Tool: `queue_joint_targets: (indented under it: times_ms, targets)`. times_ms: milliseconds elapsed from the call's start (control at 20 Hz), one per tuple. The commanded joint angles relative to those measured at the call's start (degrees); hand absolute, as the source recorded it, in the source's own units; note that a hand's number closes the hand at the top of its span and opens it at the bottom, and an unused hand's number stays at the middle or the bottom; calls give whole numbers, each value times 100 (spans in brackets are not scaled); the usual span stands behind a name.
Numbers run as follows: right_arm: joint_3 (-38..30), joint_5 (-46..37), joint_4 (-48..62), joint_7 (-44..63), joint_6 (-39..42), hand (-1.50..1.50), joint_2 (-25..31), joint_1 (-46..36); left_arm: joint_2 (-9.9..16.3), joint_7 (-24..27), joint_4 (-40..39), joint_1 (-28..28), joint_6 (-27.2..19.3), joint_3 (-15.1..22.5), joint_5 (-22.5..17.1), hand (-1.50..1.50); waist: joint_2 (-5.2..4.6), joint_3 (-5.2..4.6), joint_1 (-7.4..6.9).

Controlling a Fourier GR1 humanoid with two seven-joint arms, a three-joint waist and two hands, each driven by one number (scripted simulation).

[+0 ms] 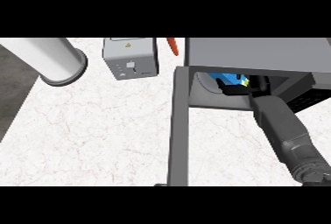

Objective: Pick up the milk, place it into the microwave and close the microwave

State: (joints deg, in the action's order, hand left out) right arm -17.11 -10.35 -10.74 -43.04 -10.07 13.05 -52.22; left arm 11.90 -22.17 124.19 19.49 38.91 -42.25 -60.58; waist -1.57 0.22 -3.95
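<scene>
Head view is filled mostly by a white marble-patterned counter [97, 131], which is bordered at the left by a dark grey strip of floor [14, 83]. At the upper left a large white cylinder with a flanged rim [55, 61] is seen lying across the counter's edge. Beside it, near the top, a small grey metal box with a yellow warning label [131, 57] is set, and just to its right a thin orange object [172, 46] is glimpsed against the grey microwave [258, 52]. The microwave's dark grey door [180, 131] is swung open and is seen edge-on as a long bar reaching down to the lower edge. Wide bare counter is left between the box and the door; to the right of the door the room is narrow and taken up by the grey right forearm [287, 131]. The black right hand [258, 85] is reached into the microwave's cavity, just beside the blue and white milk carton [227, 78], which is inside the cavity. Whether the hand is closed on the carton cannot be told.
</scene>
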Motion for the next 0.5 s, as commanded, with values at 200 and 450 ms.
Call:
queue_joint_targets:
  times_ms: [200, 450]
  targets:
    - [10, -190, 213, 372, -910, 150, 519, -497, 167, -56, -96, -229, -38, 96, -27, -150, -128, 5, -260]
    - [26, -251, 341, 476, -1174, 150, 558, -597, 223, -28, -177, -458, -30, 180, 43, -150, -189, 11, -331]
